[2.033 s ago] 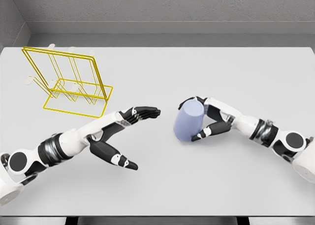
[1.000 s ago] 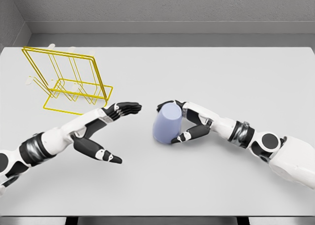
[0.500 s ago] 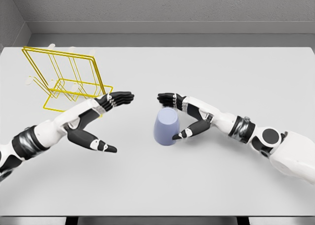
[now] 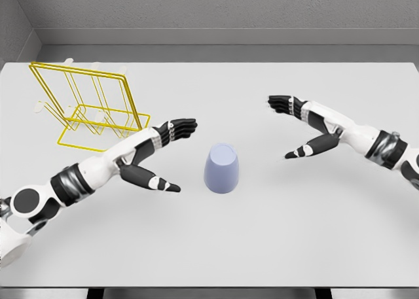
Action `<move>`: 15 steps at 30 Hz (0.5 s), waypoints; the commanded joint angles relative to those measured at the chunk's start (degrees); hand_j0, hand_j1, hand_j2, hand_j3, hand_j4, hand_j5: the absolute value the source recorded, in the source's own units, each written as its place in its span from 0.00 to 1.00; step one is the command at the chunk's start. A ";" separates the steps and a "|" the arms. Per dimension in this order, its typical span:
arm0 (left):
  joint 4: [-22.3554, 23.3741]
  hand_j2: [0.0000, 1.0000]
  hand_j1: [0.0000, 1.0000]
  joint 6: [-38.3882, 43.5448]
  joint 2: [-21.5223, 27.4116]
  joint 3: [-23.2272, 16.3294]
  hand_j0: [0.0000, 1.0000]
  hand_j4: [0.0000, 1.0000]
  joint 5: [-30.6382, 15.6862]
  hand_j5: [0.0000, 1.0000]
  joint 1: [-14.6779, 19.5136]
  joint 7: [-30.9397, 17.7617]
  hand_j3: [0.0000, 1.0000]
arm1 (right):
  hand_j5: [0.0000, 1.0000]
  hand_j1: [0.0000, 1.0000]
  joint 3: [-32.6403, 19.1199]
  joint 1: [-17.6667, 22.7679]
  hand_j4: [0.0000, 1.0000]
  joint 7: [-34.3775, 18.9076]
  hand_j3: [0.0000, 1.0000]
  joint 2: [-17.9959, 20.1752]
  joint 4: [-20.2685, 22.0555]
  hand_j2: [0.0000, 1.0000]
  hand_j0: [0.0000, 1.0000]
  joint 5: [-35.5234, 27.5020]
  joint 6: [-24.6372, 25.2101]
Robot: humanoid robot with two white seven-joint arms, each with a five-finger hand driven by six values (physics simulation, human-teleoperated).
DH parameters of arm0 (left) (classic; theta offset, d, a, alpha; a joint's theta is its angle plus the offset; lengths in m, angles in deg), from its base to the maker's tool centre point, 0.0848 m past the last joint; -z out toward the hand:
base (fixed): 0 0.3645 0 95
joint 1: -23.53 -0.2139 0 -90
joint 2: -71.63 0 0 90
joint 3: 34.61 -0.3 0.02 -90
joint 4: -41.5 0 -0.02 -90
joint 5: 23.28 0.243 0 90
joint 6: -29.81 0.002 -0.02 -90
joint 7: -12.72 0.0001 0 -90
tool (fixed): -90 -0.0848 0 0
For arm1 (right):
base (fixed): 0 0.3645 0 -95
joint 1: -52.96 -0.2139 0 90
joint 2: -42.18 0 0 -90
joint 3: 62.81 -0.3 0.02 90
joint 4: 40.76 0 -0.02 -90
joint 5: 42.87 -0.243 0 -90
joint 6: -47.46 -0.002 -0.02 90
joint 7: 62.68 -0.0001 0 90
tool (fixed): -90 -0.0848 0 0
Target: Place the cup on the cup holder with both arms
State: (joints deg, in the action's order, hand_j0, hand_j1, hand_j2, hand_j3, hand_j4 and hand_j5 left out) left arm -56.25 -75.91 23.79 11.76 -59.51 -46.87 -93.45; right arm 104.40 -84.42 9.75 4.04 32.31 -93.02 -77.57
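Now stood the cup (image 4: 222, 169) upside down on the bench (image 4: 275, 227), mid-bench, free of both. Left hand (image 4: 156, 155) just beside it, fingers spread, empty. Right hand (image 4: 305, 127) well apart, fingers spread, empty. Cup holder (image 4: 88, 109) far left.

Cup (image 4: 221, 169) upside-down on table (image 4: 262, 233), between spread hands.

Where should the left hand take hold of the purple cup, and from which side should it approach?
Probably around the side wall of the purple cup, from its left. The cup stands alone on the table, seemingly mouth down, with no handle showing. The left hand is open beside it, thumb and fingers spread toward it.
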 commanded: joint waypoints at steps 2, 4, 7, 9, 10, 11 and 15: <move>3.88 1.00 1.00 3.06 -4.62 1.71 1.00 1.00 1.34 1.00 0.35 1.32 1.00 | 1.00 1.00 0.49 -0.26 1.00 -0.18 1.00 5.09 0.23 1.00 1.00 -0.22 0.03; 6.43 1.00 1.00 3.06 -7.78 1.71 1.00 1.00 4.06 1.00 0.44 1.23 1.00 | 1.00 1.00 0.40 -0.53 1.00 -0.09 1.00 7.81 0.32 1.00 1.00 0.13 0.03; 7.57 1.00 1.00 3.06 -9.19 1.09 1.00 1.00 4.59 1.00 0.26 1.23 1.00 | 1.00 1.00 0.58 -0.79 1.00 -0.01 1.00 8.87 0.41 1.00 1.00 12.17 0.03; 7.22 1.00 1.00 3.06 -9.11 1.18 1.00 1.00 4.15 1.00 -0.17 0.79 1.00 | 1.00 1.00 0.14 -1.23 1.00 0.08 1.00 9.93 -1.52 1.00 1.00 12.70 0.03; 7.22 1.00 1.00 3.06 -9.11 1.18 1.00 1.00 4.15 1.00 -0.26 0.88 1.00 | 1.00 1.00 -0.12 -1.84 1.00 0.17 1.00 10.10 -3.28 1.00 1.00 12.70 0.03; 7.22 1.00 1.00 3.06 -9.02 1.18 1.00 1.00 4.07 1.00 -0.35 0.88 1.00 | 1.00 1.00 -0.12 -3.07 1.00 0.08 1.00 9.93 -4.60 1.00 1.00 12.96 0.03; 7.14 1.00 1.00 3.06 -8.58 0.92 1.00 1.00 2.22 1.00 -0.44 0.88 1.00 | 1.00 1.00 -0.12 -4.83 1.00 -0.01 1.00 9.75 -5.04 1.00 1.00 13.23 0.03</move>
State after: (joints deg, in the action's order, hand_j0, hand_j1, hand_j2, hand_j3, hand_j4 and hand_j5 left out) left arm -49.08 -72.90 15.08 12.81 -56.21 -47.31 -92.56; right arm 104.43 -90.12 9.76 13.71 27.89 -80.03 -77.59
